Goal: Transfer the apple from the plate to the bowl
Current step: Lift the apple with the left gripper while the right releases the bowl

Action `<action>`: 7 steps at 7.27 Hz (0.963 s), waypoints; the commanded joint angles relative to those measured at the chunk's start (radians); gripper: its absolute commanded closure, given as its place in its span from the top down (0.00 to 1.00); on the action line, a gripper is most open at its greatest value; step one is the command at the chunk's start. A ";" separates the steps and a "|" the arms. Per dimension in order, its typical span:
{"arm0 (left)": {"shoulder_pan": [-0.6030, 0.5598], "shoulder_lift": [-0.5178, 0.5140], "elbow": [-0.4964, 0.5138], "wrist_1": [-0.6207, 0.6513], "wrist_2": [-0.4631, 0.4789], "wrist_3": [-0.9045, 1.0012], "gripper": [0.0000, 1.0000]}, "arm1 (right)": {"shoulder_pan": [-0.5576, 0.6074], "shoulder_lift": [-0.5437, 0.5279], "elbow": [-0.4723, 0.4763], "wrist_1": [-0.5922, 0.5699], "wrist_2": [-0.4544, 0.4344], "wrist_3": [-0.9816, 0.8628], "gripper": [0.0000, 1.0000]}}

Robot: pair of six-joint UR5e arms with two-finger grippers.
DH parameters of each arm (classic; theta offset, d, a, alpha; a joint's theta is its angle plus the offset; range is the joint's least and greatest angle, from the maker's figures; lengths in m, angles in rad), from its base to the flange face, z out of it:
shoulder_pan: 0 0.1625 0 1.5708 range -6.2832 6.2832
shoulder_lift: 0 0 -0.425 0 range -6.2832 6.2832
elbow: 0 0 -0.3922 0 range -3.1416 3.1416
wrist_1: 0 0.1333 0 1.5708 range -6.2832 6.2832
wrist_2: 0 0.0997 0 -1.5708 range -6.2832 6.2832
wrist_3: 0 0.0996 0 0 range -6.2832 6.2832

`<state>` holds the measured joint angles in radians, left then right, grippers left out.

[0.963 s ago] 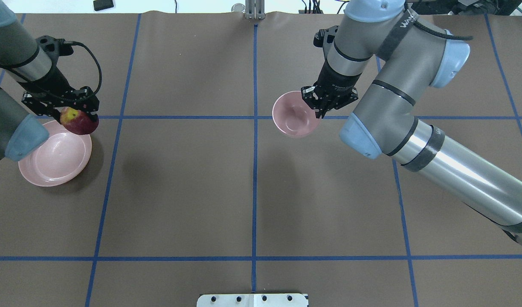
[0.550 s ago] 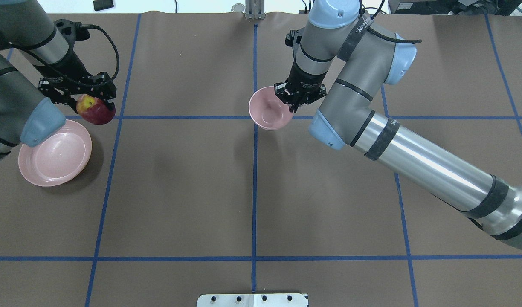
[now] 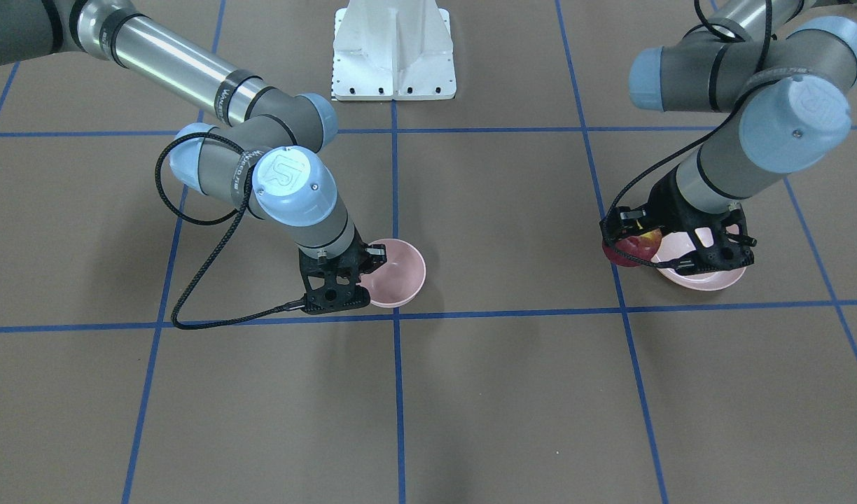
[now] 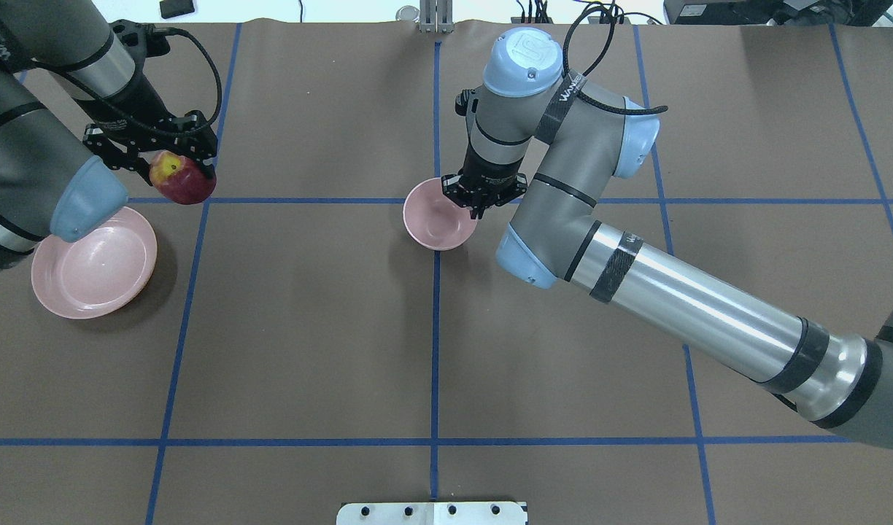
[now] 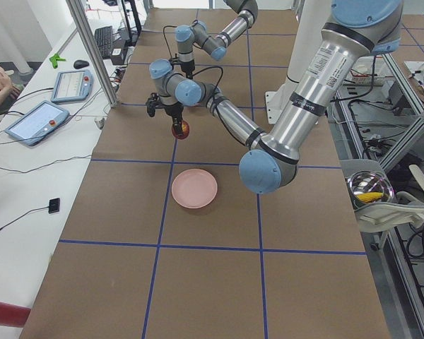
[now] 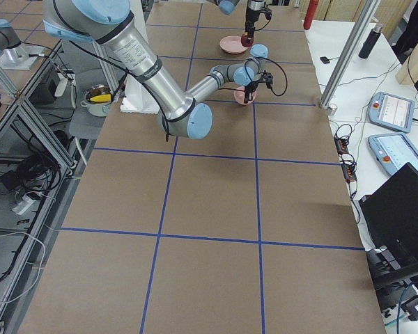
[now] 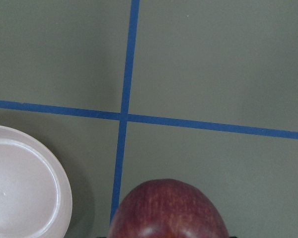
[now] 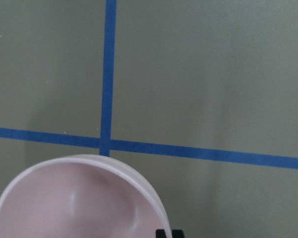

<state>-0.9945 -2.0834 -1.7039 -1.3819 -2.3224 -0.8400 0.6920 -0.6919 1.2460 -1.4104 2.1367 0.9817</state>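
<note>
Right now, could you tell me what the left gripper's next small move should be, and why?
Probably carry the small dark red apple sideways toward the small deep pink bowl. The left gripper is shut on the apple, clear of the wide shallow pink plate; the right gripper pinches the empty bowl's rim, well to the apple's right in the overhead view.

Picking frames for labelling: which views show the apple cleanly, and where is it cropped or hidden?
Overhead exterior: apple sharp, evenly lit. Left wrist-mounted: cropped by the bottom edge, slightly soft. Exterior front-facing: partly hidden by the left gripper. Exterior left: small but unobstructed.
</note>
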 commanded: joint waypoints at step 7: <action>0.146 -0.191 0.029 -0.014 0.008 -0.284 0.00 | 0.174 -0.018 0.007 0.027 0.127 0.055 1.00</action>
<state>-0.8797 -2.2200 -1.6914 -1.3909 -2.3182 -1.0664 0.8014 -0.6696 1.2204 -1.3538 2.2221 1.0547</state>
